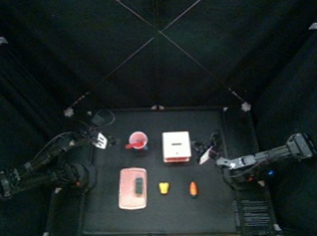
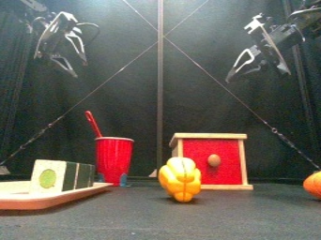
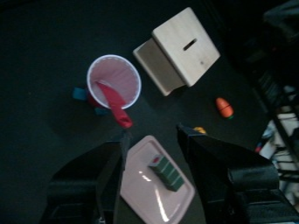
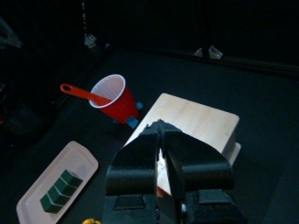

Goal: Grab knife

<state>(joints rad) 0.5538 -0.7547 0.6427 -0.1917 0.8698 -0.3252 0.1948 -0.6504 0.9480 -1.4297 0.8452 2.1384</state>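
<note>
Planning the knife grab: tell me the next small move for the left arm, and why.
Probably lower the left pincer toward the cup. Its jaws stand wide open, it hangs high above the table, and the red knife leans out of the cup's rim with nothing gripping it.

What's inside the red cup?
A red utensil handle sticks out of the red cup, leaning over its rim. Its flat blade can be seen inside, so it is the knife.

1 cup (image 2: pixel 114 157), 1 box (image 2: pixel 211 160), 1 tray (image 2: pixel 51 194), 1 pepper, 1 carrot.
</note>
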